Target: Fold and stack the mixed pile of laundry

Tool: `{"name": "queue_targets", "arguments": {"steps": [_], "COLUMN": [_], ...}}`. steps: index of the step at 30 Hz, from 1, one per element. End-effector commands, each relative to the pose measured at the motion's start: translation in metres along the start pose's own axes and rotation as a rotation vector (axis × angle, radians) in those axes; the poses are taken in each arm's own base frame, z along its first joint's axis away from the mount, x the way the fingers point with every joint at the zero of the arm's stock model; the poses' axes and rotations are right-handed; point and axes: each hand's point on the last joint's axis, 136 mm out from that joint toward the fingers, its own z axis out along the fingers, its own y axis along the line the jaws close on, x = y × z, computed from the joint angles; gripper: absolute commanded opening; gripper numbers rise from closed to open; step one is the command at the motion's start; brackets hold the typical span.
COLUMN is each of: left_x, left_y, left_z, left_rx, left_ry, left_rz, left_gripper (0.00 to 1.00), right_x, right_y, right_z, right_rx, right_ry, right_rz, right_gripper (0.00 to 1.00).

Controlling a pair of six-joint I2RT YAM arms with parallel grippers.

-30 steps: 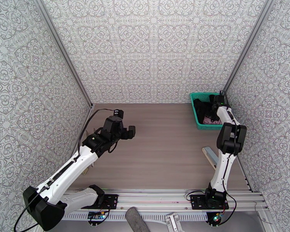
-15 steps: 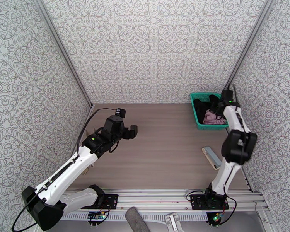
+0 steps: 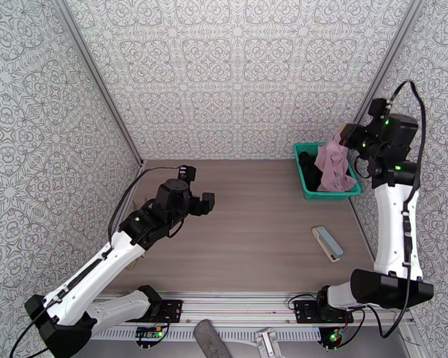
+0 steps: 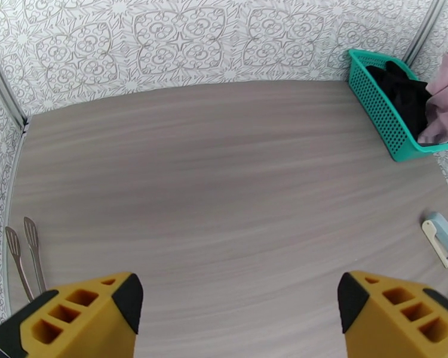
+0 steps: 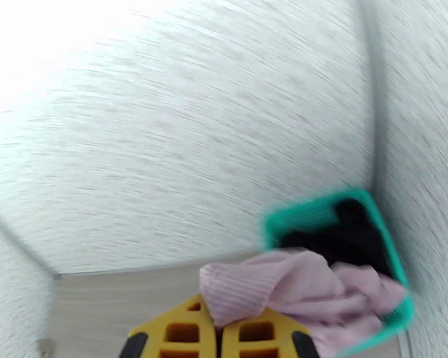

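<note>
My right gripper [image 3: 342,138] is shut on the dusty pink shirt [image 3: 334,165] and holds it up above the teal basket [image 3: 328,195] at the back right. The shirt's lower end still hangs into the basket. In the right wrist view the pink shirt [image 5: 295,290] is pinched between the yellow fingers of the right gripper [image 5: 219,329]. The black garment [image 5: 343,231] lies inside the basket [image 5: 295,213]. My left gripper [image 3: 196,187] hovers open over the left middle of the table, holding nothing. From its wrist, the left gripper [image 4: 236,299] faces the basket [image 4: 379,108], the black garment [image 4: 403,93] and the shirt [image 4: 445,108].
A flat grey-blue item [image 3: 327,243] lies on the table's right side, in front of the basket. Metal tongs [image 4: 24,258] rest by the left wall. Patterned walls close in the table at the back and on both sides.
The right arm rose out of the basket, pulling the pink shirt up with it. The left arm shifted slightly right and its jaws narrowed a little.
</note>
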Motion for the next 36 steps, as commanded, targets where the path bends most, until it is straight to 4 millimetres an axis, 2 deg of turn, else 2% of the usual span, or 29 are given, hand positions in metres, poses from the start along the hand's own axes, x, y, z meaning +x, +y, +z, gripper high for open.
{"name": "queue_targets", "arguments": {"steps": [1,7,12,15,19,21,24,26,29,32,34,36], "left_x": [-0.015,-0.018,-0.023,-0.025,-0.027,-0.027,-0.025,-0.024,-0.020,-0.011,0.000,0.018], "left_y": [-0.003,-0.002,0.004,0.008,0.017,0.021,0.027,0.029,0.028,0.021,0.017,0.013], "left_z": [-0.014,-0.025,-0.040,-0.050,-0.066,-0.072,-0.078,-0.079,-0.075,-0.063,-0.050,-0.036], "left_rx": [0.010,0.013,0.008,0.000,-0.021,-0.034,-0.054,-0.065,-0.064,-0.048,-0.041,-0.037], "left_ry": [-0.051,-0.066,-0.093,-0.109,-0.127,-0.130,-0.127,-0.119,-0.098,-0.048,0.011,0.086], "left_rz": [-0.002,-0.003,-0.007,-0.010,-0.012,-0.013,-0.005,0.000,0.004,0.005,0.001,-0.017], "left_gripper": [0.88,0.82,0.82,0.82,0.82,0.82,0.83,0.83,0.83,0.83,0.83,0.81], "right_x": [-0.031,-0.049,-0.041,-0.019,0.040,0.077,0.149,0.204,0.275,0.326,0.349,0.361], "right_y": [0.080,0.163,0.218,0.237,0.242,0.232,0.195,0.157,0.091,0.036,0.011,-0.005], "right_z": [-0.039,-0.065,-0.061,-0.044,-0.006,0.011,0.035,0.042,0.040,0.032,0.028,0.026], "right_rx": [-0.263,-0.517,-0.661,-0.679,-0.610,-0.562,-0.442,-0.317,-0.093,0.092,0.169,0.222], "right_ry": [-0.054,-0.082,-0.045,0.014,0.129,0.176,0.257,0.314,0.386,0.446,0.483,0.504], "right_rz": [-0.009,0.021,0.033,0.028,0.021,0.033,0.070,0.064,0.018,-0.038,-0.059,-0.074], "right_gripper": [0.00,0.00,0.00,0.00,0.00,0.00,0.00,0.00,0.00,0.00,0.00,0.00]}}
